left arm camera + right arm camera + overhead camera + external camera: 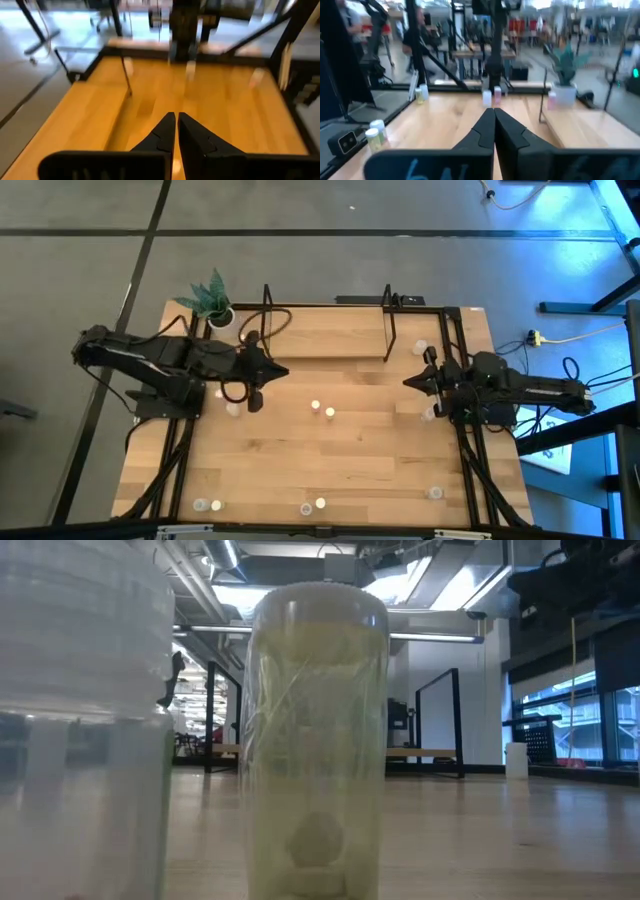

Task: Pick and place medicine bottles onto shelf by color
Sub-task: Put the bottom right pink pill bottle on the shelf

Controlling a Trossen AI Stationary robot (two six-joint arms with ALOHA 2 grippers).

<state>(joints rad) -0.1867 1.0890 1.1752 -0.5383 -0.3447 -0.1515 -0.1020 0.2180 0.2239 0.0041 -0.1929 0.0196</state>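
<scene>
From above, the left gripper (280,372) is hovering over the left half of the wooden table (350,470), its fingers (165,134) pressed together and grasping nothing, its tip pointing toward the table's middle. Beside that arm's base a potted plant (212,300) is standing at the far left corner. The shelf (330,340) is lying along the far edge, its long axis running left to right, black posts rising at its ends. The medicine bottles are all standing upright, tops facing up, scattered about, some in close pairs: one near the left gripper (233,409), two at the centre (322,409), several along the near edge (310,506), and one on the table just right of the shelf. The right gripper (408,382) is hanging over the right side, clenched on nothing, pointing toward the centre. In the low view, a clear bottle with a yellow-green tint (316,740) is standing just in front of the lens, beside another pale one (80,720). Grey floor is surrounding the table, and the room behind is showing bright ceiling lights, black frames and large windows.
</scene>
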